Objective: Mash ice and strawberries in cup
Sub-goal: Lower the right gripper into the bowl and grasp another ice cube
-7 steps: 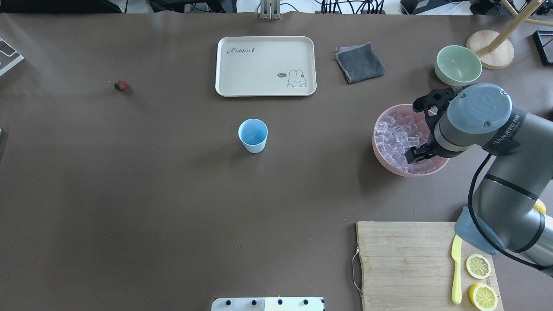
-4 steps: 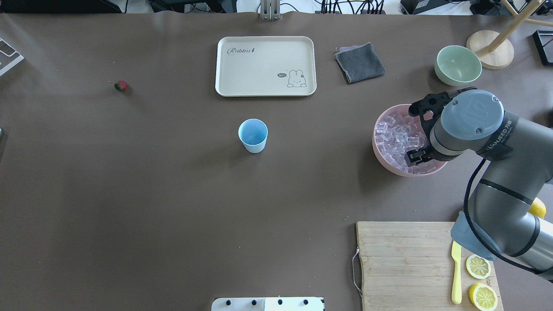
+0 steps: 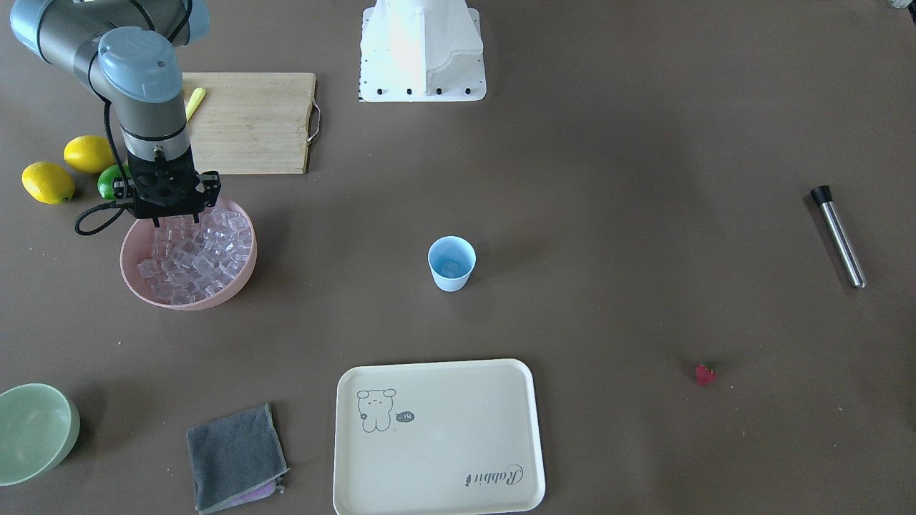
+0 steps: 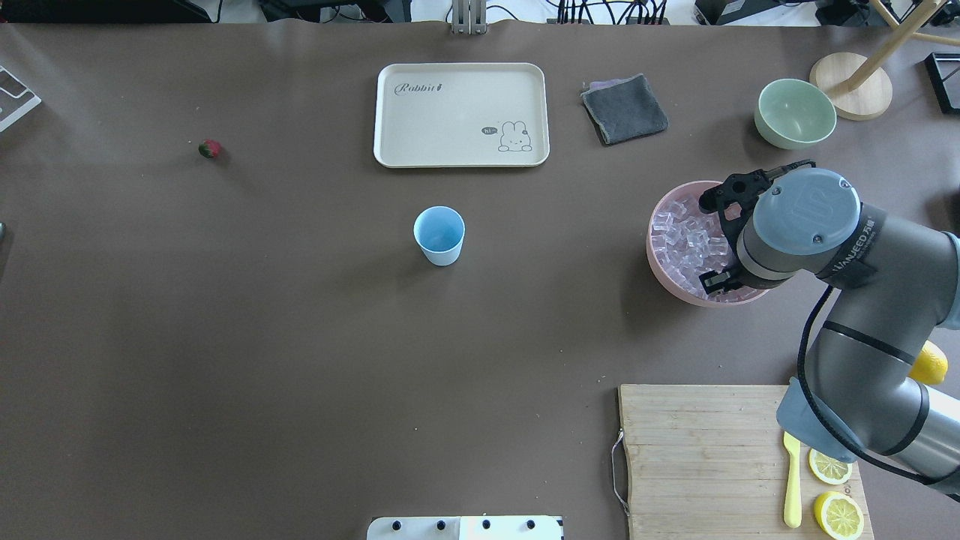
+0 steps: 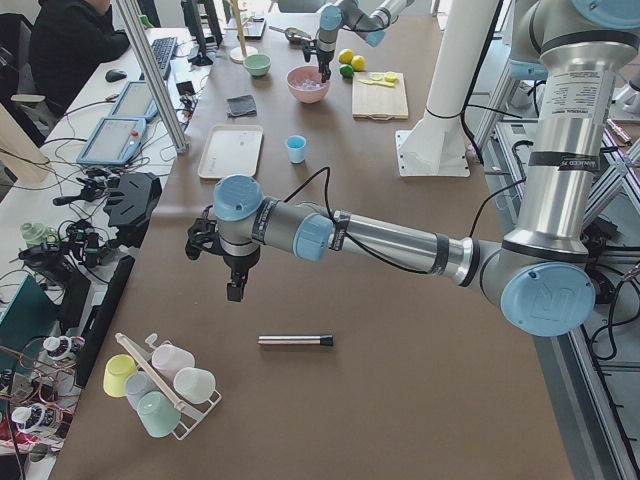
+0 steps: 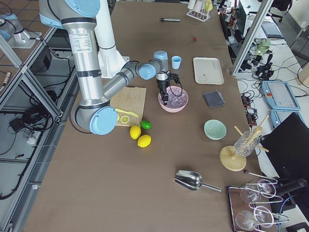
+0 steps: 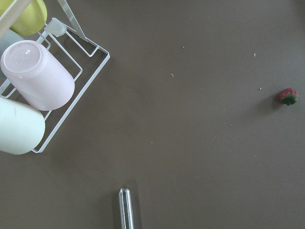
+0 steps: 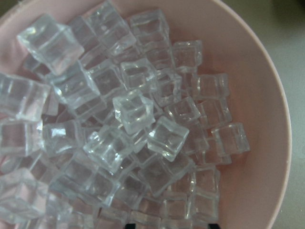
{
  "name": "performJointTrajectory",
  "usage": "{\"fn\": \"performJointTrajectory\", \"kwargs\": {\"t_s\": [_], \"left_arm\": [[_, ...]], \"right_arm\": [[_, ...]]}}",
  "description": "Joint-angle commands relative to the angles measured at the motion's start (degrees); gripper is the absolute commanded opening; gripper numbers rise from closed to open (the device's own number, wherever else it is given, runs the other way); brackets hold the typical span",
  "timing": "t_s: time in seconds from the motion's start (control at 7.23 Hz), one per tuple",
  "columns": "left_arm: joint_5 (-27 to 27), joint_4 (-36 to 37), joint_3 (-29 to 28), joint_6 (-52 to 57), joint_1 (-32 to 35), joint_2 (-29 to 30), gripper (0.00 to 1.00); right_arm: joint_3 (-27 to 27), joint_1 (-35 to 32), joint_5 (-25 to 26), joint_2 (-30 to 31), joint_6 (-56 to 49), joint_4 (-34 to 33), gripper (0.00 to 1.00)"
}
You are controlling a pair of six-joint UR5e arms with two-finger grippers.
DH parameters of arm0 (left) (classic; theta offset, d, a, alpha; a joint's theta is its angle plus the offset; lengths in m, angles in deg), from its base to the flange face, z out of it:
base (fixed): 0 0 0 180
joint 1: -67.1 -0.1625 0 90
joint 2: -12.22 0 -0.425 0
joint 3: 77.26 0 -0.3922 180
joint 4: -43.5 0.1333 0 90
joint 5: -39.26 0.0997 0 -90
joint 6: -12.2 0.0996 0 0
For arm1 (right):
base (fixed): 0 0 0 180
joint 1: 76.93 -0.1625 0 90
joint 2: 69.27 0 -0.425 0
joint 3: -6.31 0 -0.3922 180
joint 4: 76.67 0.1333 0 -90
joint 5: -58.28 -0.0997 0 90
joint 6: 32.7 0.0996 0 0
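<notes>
Over the pink bowl (image 3: 229, 290) the right gripper (image 3: 174, 218) hangs pointing down, fingers spread and gripping nothing, close above the ice (image 3: 189, 261) heaped inside. At mid-table the cup (image 3: 451, 275) stands upright, well apart from the bowl. Far toward the robot's left, the strawberry (image 3: 705, 373) lies on the bare table, well apart from the cup. Near a metal rod (image 5: 295, 340) the left gripper (image 5: 234, 288) hovers above the table; whether it is parted or closed cannot be told.
</notes>
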Motion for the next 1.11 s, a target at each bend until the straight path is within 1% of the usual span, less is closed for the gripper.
{"fn": "performJointTrajectory", "kwargs": {"t_s": [0.0, 0.28, 0.55, 0.97], "left_arm": [[0.0, 0.0, -0.09, 0.0, 0.0, 0.22, 0.98], [0.0, 0.0, 0.17, -0.09, 0.0, 0.22, 0.98], [-0.09, 0.0, 0.17, -0.09, 0.0, 0.22, 0.98], [0.0, 0.0, -0.01, 0.0, -0.09, 0.31, 0.98]], "right_arm": [[-0.01, 0.36, 0.4, 0.31, -0.22, -0.05, 0.57], [0.52, 0.37, 1.1, 0.57, -2.33, -0.05, 0.55], [0.6, 0.36, 0.93, 0.49, -2.42, -0.05, 0.4], [0.69, 0.45, 1.01, 0.49, -2.42, -0.05, 0.34]]}}
